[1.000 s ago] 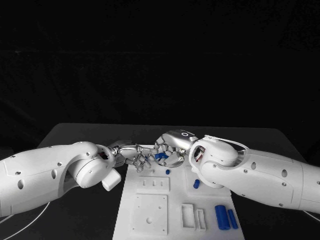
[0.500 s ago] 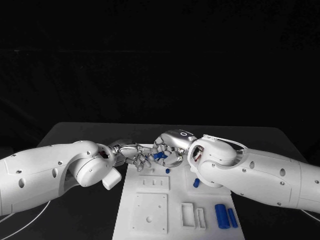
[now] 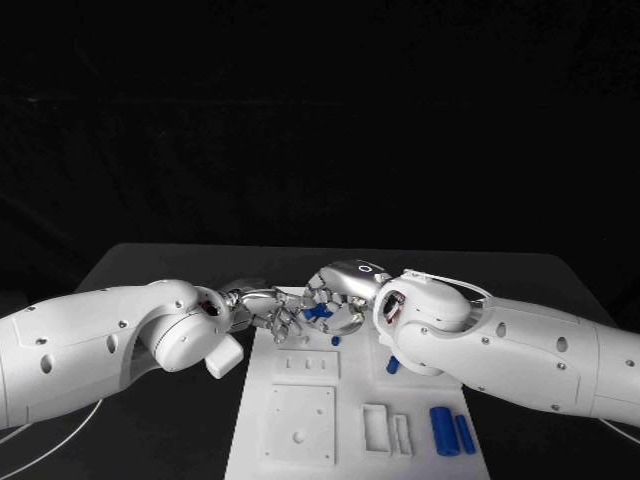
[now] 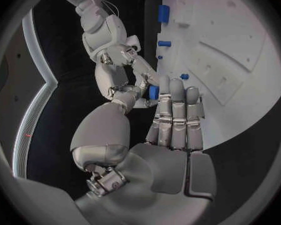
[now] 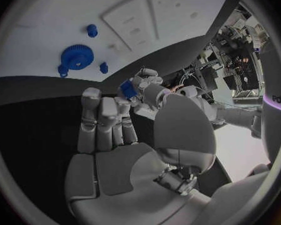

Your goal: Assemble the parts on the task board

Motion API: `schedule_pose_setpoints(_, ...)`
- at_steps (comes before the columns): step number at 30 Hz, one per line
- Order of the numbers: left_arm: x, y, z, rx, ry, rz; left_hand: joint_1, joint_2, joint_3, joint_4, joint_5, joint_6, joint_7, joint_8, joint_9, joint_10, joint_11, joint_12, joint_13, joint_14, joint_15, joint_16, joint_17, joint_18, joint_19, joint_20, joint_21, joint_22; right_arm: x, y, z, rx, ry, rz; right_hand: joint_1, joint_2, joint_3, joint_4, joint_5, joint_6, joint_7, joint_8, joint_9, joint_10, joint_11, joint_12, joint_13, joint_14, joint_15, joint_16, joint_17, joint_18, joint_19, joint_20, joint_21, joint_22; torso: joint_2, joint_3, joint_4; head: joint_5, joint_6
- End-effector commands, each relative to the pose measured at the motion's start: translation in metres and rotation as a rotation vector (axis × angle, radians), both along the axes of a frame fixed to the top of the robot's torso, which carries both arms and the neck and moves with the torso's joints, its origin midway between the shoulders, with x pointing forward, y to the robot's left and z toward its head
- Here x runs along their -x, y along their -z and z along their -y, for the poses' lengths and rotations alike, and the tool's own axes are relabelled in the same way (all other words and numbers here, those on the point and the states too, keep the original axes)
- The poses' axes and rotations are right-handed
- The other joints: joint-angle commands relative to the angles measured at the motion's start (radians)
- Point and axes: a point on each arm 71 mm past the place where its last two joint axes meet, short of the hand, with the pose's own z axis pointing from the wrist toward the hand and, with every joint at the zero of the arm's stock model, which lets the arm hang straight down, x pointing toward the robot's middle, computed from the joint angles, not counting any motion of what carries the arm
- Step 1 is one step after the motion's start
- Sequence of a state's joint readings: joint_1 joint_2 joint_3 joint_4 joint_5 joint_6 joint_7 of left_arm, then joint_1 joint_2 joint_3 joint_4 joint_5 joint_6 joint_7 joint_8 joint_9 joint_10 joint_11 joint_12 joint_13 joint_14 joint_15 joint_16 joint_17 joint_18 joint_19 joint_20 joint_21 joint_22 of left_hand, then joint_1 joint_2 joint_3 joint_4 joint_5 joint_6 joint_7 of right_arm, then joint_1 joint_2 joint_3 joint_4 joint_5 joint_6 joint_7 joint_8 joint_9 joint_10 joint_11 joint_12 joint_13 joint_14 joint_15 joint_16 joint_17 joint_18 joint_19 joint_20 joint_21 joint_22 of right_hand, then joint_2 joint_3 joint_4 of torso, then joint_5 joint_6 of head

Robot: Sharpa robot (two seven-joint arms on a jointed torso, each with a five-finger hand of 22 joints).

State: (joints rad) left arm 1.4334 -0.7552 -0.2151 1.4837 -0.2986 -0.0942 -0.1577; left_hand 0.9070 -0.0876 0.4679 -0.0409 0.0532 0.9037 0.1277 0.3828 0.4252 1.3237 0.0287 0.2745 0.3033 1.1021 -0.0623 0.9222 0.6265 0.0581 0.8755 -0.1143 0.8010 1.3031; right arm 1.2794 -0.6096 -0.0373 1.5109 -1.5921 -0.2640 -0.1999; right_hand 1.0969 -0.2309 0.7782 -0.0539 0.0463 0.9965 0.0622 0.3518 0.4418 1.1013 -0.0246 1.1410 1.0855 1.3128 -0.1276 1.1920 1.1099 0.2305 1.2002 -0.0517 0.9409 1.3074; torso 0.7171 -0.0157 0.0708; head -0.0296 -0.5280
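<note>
Over the far end of the white task board point(image 3: 303, 425) my two hands meet fingertip to fingertip. A small blue part point(image 3: 314, 313) sits between them. My right hand pinches it between thumb and fingers, and the fingers of my left hand reach in from the other side. In the left wrist view the blue part point(image 4: 154, 91) lies at the tips of my left hand point(image 4: 173, 120), with my right hand point(image 4: 113, 52) holding it. In the right wrist view the blue part point(image 5: 128, 89) is at the tips of my right hand point(image 5: 109, 125).
On the task board lie a small blue peg point(image 3: 335, 341), another blue piece point(image 3: 392, 366) and two blue cylinders point(image 3: 444, 432) at the near right. A blue gear point(image 5: 75, 56) with small pegs around it sits on the task board point(image 5: 47, 20). Black table surrounds it.
Both hands and the blue part between them have hardly moved. The hold on the part looks the same.
</note>
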Motion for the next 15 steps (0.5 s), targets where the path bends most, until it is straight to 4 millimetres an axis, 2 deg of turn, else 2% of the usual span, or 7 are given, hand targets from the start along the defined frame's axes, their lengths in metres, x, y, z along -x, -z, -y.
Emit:
schedule_pose_setpoints(1,0.0014,-0.0024,0.0065,0.005,0.035,0.002,0.002,0.012,-0.002,-0.014,-0.003,0.015,-0.001,0.008,0.003,-0.002,-0.001,-0.006,0.004,-0.005,0.002,0.006,-0.002,0.002,-0.004,-0.042,0.0,-0.001,0.0035,0.0019,-0.0054,0.007,-0.03,-0.011,0.003,-0.007,-0.003,-0.002,0.003,0.032,0.026,0.004,0.001,0.005,0.001,-0.004,0.0,0.0,-0.004,-0.003,0.001,0.031,0.004,-0.006,0.006,0.015,0.0,-0.0009,-0.0001,0.0,-0.002)
schedule_pose_setpoints(11,0.0011,-0.0019,0.0084,-0.001,0.038,0.001,0.012,0.024,-0.002,-0.035,-0.002,0.024,-0.005,0.01,0.003,0.004,-0.004,-0.005,0.011,-0.004,0.0,0.009,-0.004,0.001,-0.003,-0.043,0.002,-0.003,0.0036,0.0041,-0.0069,0.013,-0.032,-0.019,0.003,-0.008,-0.004,-0.002,0.003,0.032,0.026,0.004,0.001,0.005,0.001,-0.004,0.0,0.0,-0.004,-0.003,0.001,0.031,0.004,-0.006,0.006,0.015,0.001,-0.001,0.0001,0.001,-0.004)
schedule_pose_setpoints(15,0.0012,-0.0019,0.0087,-0.006,0.042,0.004,0.04,0.042,0.01,-0.067,-0.001,0.036,-0.009,0.013,0.004,0.01,-0.007,-0.005,0.017,-0.001,-0.001,0.013,-0.006,0.0,-0.003,-0.044,0.003,-0.004,0.0034,0.0044,-0.0067,0.015,-0.031,-0.02,0.003,-0.008,-0.005,-0.003,0.003,0.032,0.026,0.004,0.001,0.005,0.001,-0.004,0.0,0.0,-0.004,-0.003,0.002,0.031,0.004,-0.006,0.006,0.015,0.0,-0.0006,0.0002,0.001,-0.006)
